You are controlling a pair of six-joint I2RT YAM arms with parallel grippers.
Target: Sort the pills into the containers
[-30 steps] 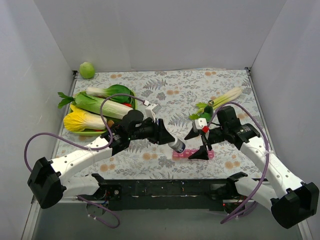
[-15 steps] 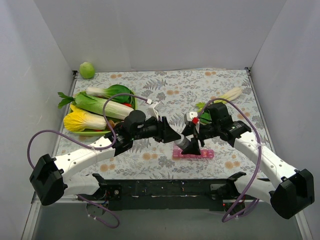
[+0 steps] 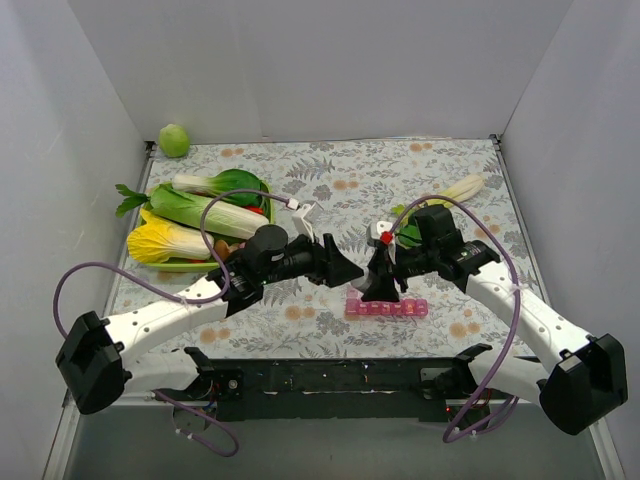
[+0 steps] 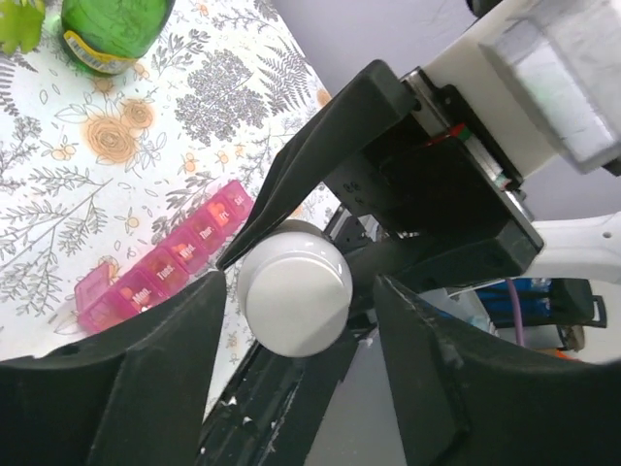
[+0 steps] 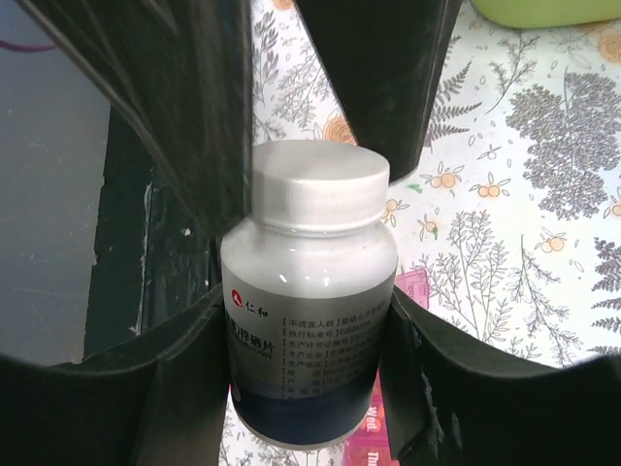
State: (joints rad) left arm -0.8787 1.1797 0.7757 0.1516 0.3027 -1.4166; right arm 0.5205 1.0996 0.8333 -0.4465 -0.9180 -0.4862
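Note:
A white pill bottle with a white screw cap hangs in the air well above the containers, a pink strip of lidded compartments lying on the floral cloth. My right gripper is shut on the bottle's body, with both fingers pressed against its label. My left gripper stands open around the cap end, with a gap on each side. In the top view the two grippers meet over the strip's left end, left gripper facing right gripper. No pills show; the bottle is opaque and capped.
A green oval tray of cabbages and greens fills the left side. A green ball sits in the far left corner. A leek and a green bottle lie behind the right arm. White walls enclose the table.
My right gripper has moved left to the bottle and shut on it. My left gripper, which held the bottle, has opened around its cap.

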